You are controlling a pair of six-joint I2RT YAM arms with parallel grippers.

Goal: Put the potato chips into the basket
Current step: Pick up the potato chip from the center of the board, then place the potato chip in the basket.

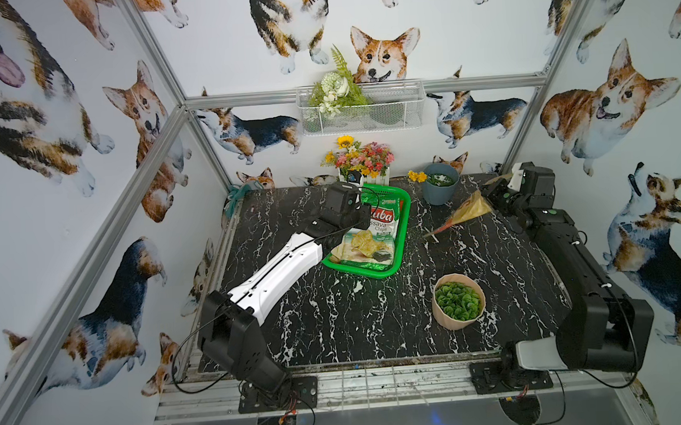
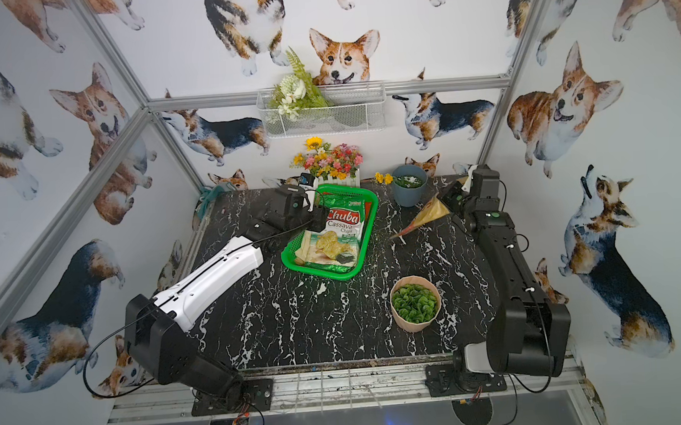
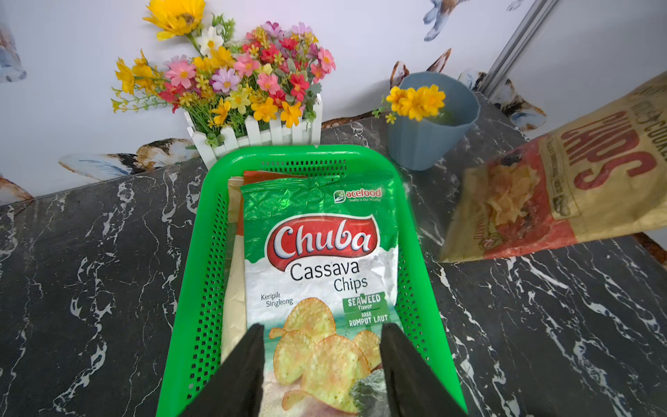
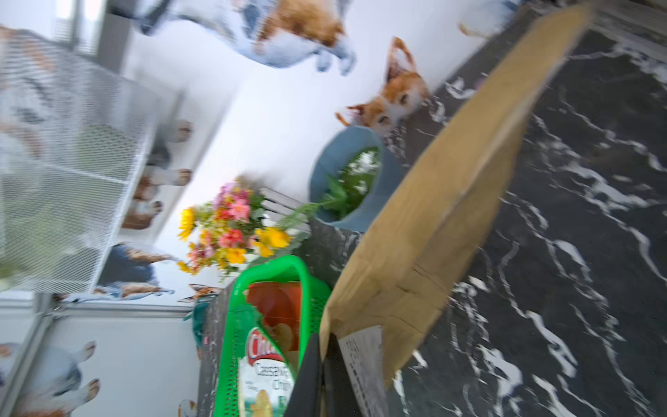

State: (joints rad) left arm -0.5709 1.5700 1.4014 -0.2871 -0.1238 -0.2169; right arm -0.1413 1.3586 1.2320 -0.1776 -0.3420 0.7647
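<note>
Right, my left claw (image 3: 323, 326) hangs with jaws apart over the near end of the Chuba cassava chips bag (image 3: 321, 267). That bag lies flat in the green basket (image 3: 202, 274), on top of a cream-and-rust bag (image 3: 232, 274), by the middle of the far edge of the desk (image 1: 356, 320). My right claw (image 4: 323, 339) is clamped on one end of the tan-and-red CHIPS bag (image 3: 563, 195), holding it tilted near the far right corner, just beside the blue pot (image 1: 441, 184) and outside the basket. Whether its low corner touches the desk, I can't tell.
</note>
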